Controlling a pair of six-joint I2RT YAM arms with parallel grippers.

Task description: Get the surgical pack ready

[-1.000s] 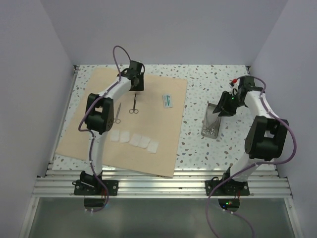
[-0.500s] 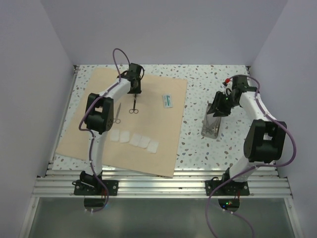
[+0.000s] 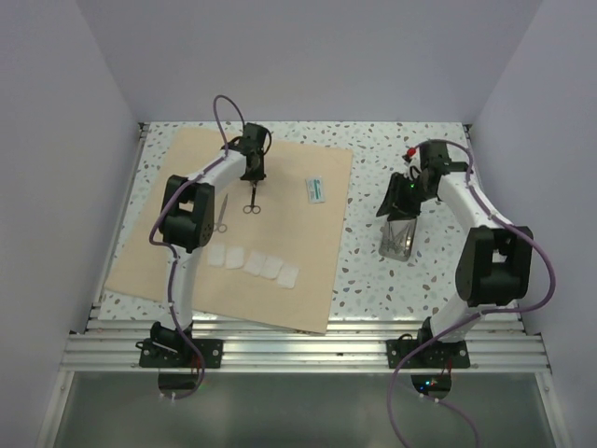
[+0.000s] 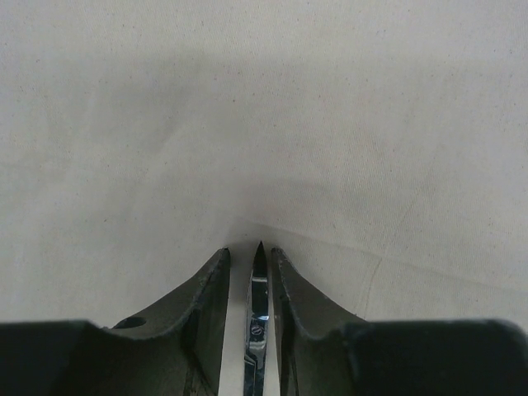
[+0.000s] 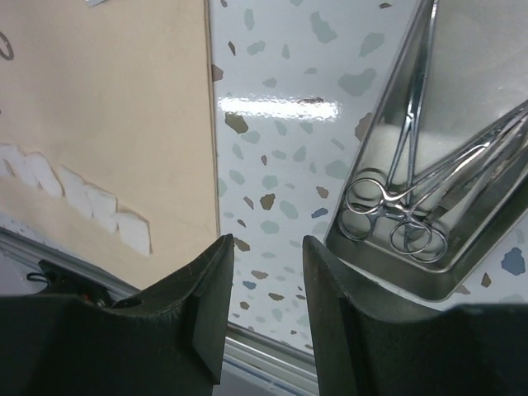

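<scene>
I am seeing a plain tan-beige wrap sheet (image 3: 308, 233) carrying white gauze squares (image 3: 254, 262); silver scissors (image 4: 256, 313) are glinting between my dark grey left fingers (image 4: 206, 322); the tabletop (image 3: 373, 159) is showing white with grey-brown speckles; the tray (image 5: 474, 276) is shining steel-silver.

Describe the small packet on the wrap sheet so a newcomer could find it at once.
Start at the big tan wrap sheet on the table's left side. Toward its far right corner lies a small white packet. Unlike the plain gauze squares rowed near the front edge, it carries blue-green print and lies alone.
</scene>
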